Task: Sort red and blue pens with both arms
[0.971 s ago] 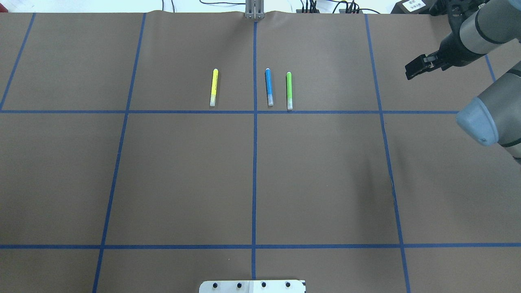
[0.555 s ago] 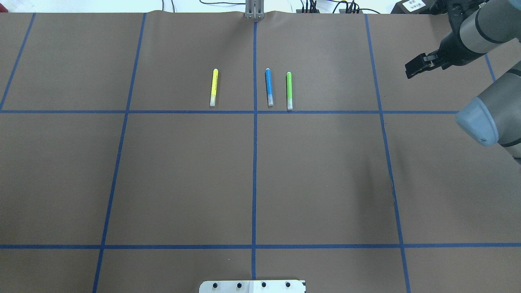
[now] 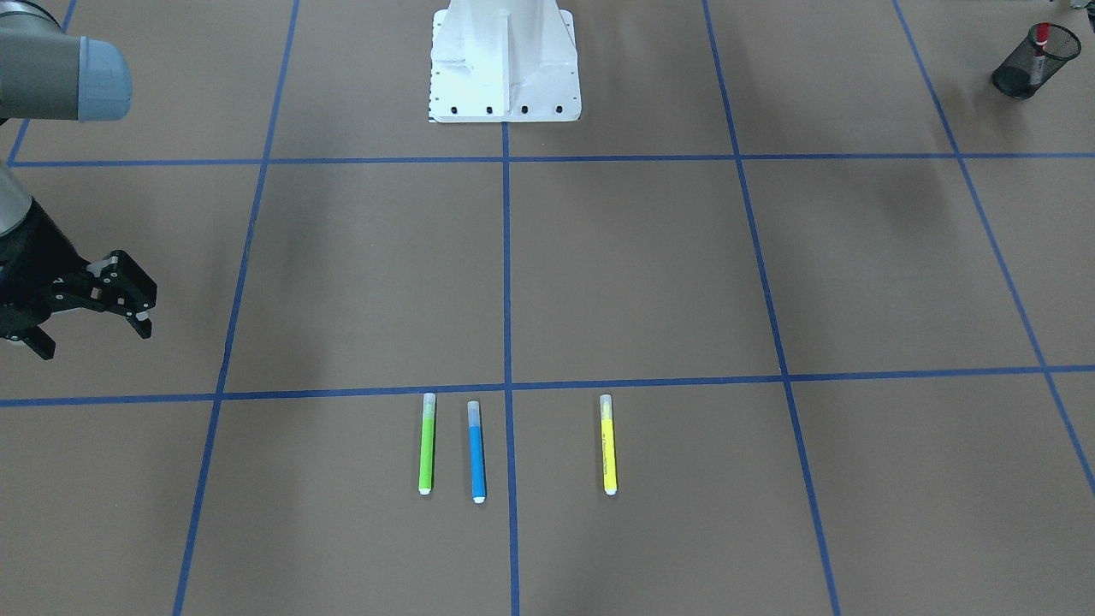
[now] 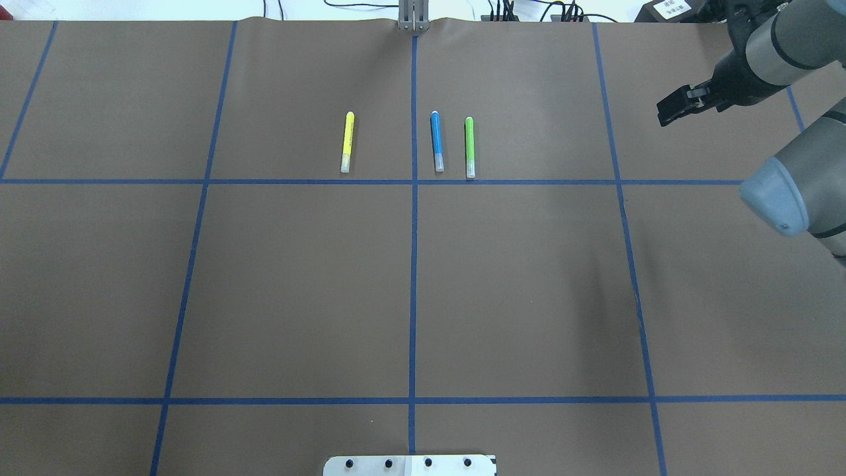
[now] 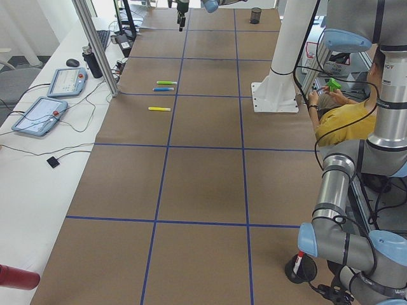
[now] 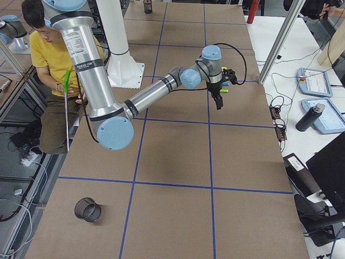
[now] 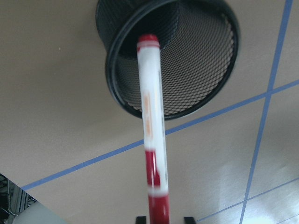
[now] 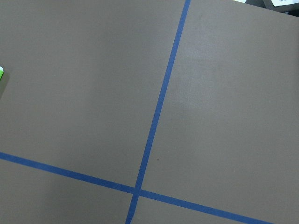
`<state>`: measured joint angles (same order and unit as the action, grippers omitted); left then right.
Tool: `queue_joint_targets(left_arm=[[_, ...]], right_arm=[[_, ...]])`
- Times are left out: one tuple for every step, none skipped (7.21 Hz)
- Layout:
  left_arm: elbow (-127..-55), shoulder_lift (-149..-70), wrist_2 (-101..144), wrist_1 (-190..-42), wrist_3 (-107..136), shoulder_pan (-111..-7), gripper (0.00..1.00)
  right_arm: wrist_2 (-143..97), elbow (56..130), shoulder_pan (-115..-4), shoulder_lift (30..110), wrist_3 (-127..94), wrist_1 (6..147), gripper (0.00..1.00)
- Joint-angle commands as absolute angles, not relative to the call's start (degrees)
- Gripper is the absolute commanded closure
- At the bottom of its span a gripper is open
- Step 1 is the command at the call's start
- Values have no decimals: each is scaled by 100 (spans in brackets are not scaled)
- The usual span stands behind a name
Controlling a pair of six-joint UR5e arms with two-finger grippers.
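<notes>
The red pen [image 7: 153, 140], white-barrelled with a red cap, stands tilted in a black mesh cup [image 7: 112, 93]; the same pen [image 3: 1040, 38] shows at the table's corner on my left side. My left gripper [image 7: 163, 219] is open, its fingertips set wider than the pen's cap. The blue pen [image 4: 436, 141] lies on the brown table near the centre line, also seen from the front [image 3: 476, 451]. My right gripper [image 4: 674, 109] hovers open far to the right of it, holding nothing [image 3: 137, 304].
A lime green marker [image 4: 469, 147] lies just right of the blue pen and a yellow marker [image 4: 347, 142] to its left. A second black mesh cup [image 6: 89, 209] stands at my right end. A seated person [image 6: 48, 59] is beside the white pedestal [image 3: 503, 68].
My right gripper has stayed in place. The pens and markers have not moved.
</notes>
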<state>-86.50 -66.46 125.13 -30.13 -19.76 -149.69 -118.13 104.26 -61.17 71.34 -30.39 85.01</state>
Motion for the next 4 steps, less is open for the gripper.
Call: queue_joint_targets(left_arm=[[-8666, -6881, 12524, -2997, -1969, -14985, 0], [-8727, -6995, 12542, -2988, -1969, -14985, 0], [-8910, -7109, 12533, -3006, -2030, -14985, 0], [-9304, -7110, 12525, -3075, -2039, -14985, 0]], right_arm=[[-11812, 10415, -6117, 7137, -3050, 8508, 0], [-11812, 10406, -6117, 7137, -3041, 8508, 0], [-11812, 10406, -6117, 7137, -3050, 8508, 0], [-11812, 10398, -6117, 7137, -3041, 8508, 0]])
